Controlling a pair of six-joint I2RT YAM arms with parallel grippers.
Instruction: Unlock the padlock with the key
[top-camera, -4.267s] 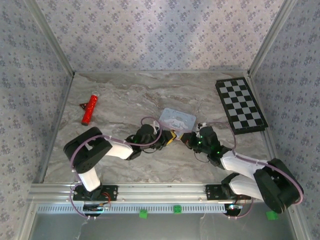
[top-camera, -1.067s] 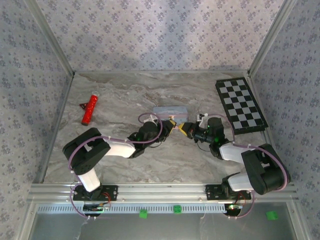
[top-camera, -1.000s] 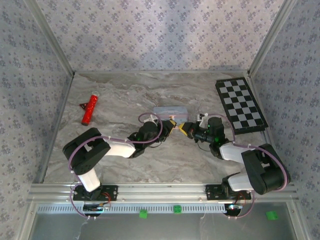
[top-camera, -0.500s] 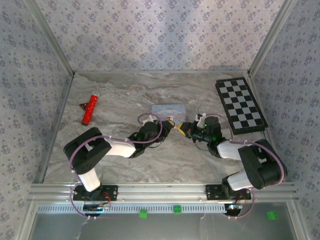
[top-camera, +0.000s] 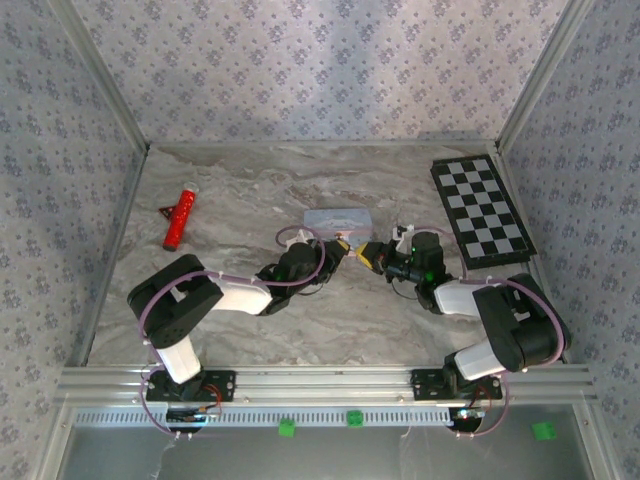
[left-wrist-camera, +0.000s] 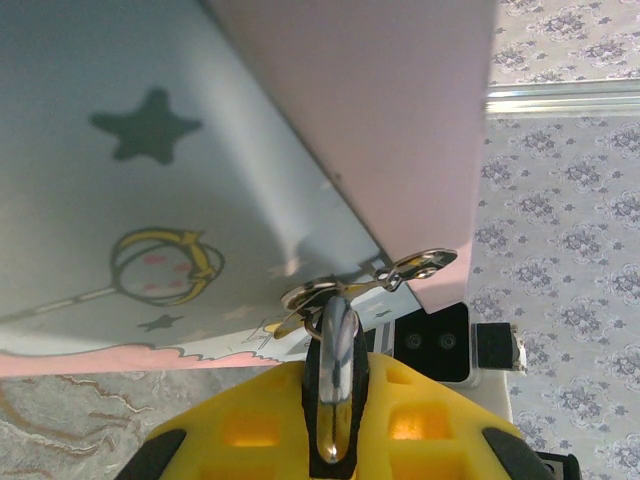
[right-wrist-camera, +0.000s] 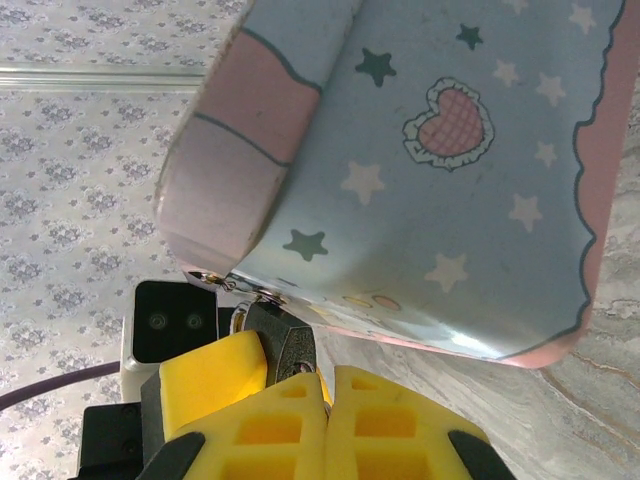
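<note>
The pale blue tin (top-camera: 337, 218) stands on its edge mid-table, its star print showing in both wrist views (left-wrist-camera: 150, 200) (right-wrist-camera: 450, 200). From its latch (left-wrist-camera: 415, 267) hangs the small dark padlock (right-wrist-camera: 288, 350). My left gripper (top-camera: 345, 249) (left-wrist-camera: 335, 430) is shut on the padlock (left-wrist-camera: 335, 380), seen edge-on as a shiny strip in a dark frame. My right gripper (top-camera: 368, 254) (right-wrist-camera: 328, 395) faces it, fingers pressed together at the padlock's keyhole end. Only a sliver of the key shows between them.
A red cylinder (top-camera: 180, 215) and a small dark triangle (top-camera: 168, 210) lie at the left. A chessboard (top-camera: 482, 210) lies at the right by the wall. Patterned walls close in three sides.
Four seconds ago the tin lay flat; it now stands tipped up on its edge. Over the last second the right gripper edged slightly left towards the left one. Both grips look unchanged.
</note>
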